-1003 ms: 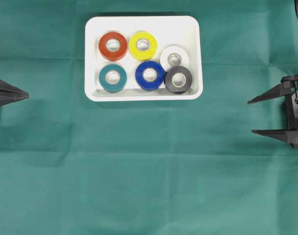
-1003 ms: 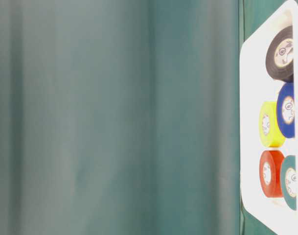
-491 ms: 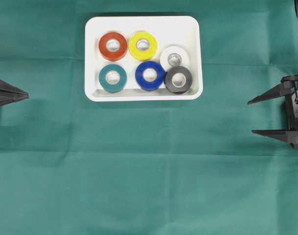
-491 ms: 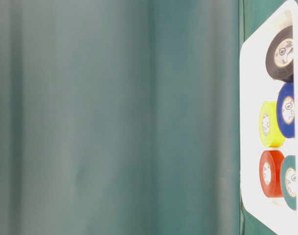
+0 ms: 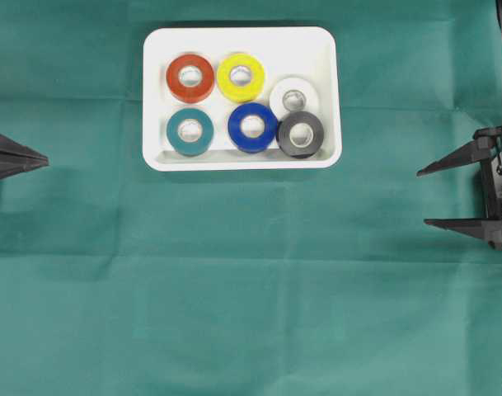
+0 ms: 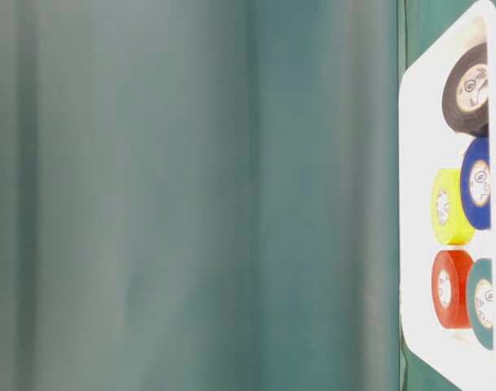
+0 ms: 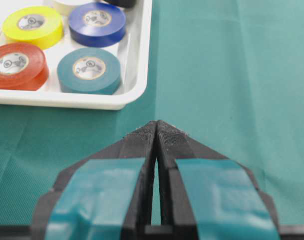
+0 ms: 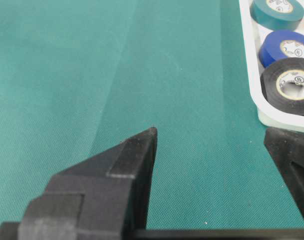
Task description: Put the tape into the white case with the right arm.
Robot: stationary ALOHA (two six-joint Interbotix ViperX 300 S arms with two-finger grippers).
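Right gripper fingers spread wide, holding nothing, left gripper fingers pressed together, six tape rolls in white case

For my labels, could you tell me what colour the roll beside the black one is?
Blue roll, clearest in the overhead view.

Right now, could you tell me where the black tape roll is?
In the overhead view the black tape roll lies in the white case's lower right corner, beside the blue roll and touching the white roll.
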